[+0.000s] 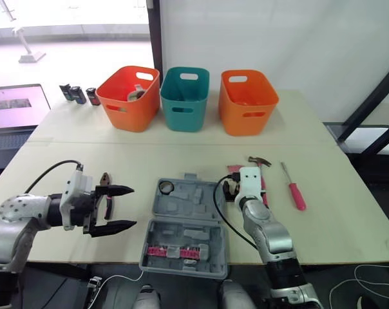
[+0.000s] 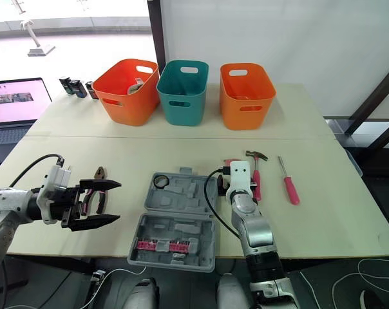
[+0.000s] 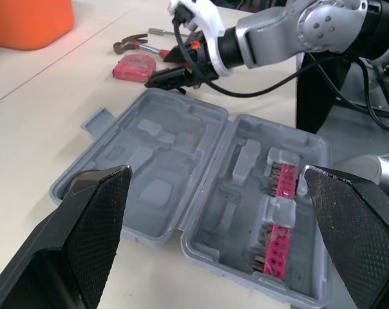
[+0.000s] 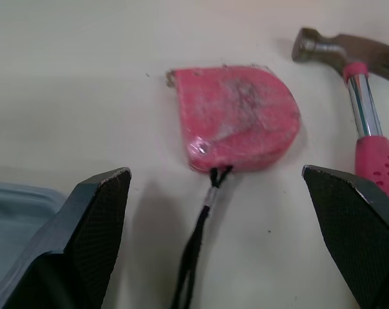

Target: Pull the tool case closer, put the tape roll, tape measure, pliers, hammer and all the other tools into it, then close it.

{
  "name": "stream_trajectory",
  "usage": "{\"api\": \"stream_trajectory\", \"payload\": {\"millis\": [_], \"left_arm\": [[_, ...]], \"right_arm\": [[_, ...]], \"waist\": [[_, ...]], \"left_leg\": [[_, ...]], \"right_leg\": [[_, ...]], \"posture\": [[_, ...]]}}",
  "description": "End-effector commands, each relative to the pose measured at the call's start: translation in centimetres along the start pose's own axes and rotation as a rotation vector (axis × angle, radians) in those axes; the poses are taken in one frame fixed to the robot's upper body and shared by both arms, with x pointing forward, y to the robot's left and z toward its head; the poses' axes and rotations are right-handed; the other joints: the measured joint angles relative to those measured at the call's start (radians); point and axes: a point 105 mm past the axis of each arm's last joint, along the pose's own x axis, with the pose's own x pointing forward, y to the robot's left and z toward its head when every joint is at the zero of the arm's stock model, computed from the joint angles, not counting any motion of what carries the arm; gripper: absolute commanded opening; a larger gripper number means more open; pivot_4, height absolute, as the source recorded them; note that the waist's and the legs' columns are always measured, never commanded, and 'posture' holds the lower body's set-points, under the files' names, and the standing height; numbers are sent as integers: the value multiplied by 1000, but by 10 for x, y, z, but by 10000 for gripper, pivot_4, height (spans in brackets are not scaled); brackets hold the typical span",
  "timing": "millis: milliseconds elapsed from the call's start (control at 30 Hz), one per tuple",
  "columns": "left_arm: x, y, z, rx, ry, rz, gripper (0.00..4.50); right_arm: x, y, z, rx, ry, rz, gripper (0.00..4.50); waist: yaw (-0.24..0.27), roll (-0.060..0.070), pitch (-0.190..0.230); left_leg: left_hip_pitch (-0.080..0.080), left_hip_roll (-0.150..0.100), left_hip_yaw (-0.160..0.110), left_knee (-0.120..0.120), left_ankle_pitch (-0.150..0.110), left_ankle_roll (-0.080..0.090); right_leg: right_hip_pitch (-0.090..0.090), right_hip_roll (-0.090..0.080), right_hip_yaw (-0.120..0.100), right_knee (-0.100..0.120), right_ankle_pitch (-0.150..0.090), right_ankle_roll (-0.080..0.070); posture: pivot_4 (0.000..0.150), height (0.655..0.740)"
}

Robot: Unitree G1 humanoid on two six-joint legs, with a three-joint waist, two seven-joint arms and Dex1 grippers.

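Observation:
The grey tool case (image 1: pixel 201 193) lies open at the table's front middle, with a red bit strip (image 1: pixel 172 252) in its near half and the tape roll (image 1: pixel 167 187) in its far left corner. My left gripper (image 1: pixel 120 208) is open just left of the case, and the pliers (image 1: pixel 109 203) lie between its fingers' line and the table. My right gripper (image 4: pixel 214 172) is open just right of the case, pointing at the red tape measure (image 4: pixel 239 119) a little ahead of it. The hammer (image 1: pixel 262 174) and a red-handled screwdriver (image 1: pixel 293 187) lie farther right.
An orange bin (image 1: pixel 129 96), a teal bin (image 1: pixel 185 98) and another orange bin (image 1: pixel 247 100) stand in a row at the back. A laptop (image 1: pixel 14 106) and small dark items (image 1: pixel 78 94) sit at the far left. The case reaches the table's front edge.

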Motion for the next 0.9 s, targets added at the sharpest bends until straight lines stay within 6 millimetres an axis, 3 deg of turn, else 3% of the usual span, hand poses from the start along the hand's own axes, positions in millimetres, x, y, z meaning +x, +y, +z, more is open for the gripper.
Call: {"api": "stream_trajectory", "payload": {"millis": [33,100,300,567,700,900], "left_arm": [[-1,0,9,47,-13,10,45000],[-2,-1,9,46,-10,13,45000],[-3,-1,8,47,-4,22,45000],[3,1,11,47,-5,18,45000],[8,3,11,40,-12,5,45000],[10,1,5,32,-4,-22,45000]], "right_arm": [[4,-4,1,9,-11,-8,39804],[6,-5,-2,15,0,-10,31725],[5,-5,-2,26,-1,3,1100],[0,-13,-7,26,17,-2,416],[-22,-13,-9,11,-12,97,416],[-72,-11,-28,-72,25,228,416]], "waist": [[-2,0,0],[-1,0,0],[3,0,0],[4,0,0],[7,0,0],[1,1,0]], "left_leg": [[0,0,0,0,0,0],[0,0,0,0,0,0],[0,0,0,0,0,0],[0,0,0,0,0,0],[-1,0,0,0,0,0],[-1,0,0,0,0,1]], "right_leg": [[0,0,0,0,0,0],[0,0,0,0,0,0],[1,0,0,0,0,0],[1,0,0,0,0,0],[0,0,0,0,0,1],[0,0,0,0,-1,1]], "posture": [[1500,7400],[1500,7400],[1500,7400],[1500,7400],[1500,7400],[1500,7400]]}}
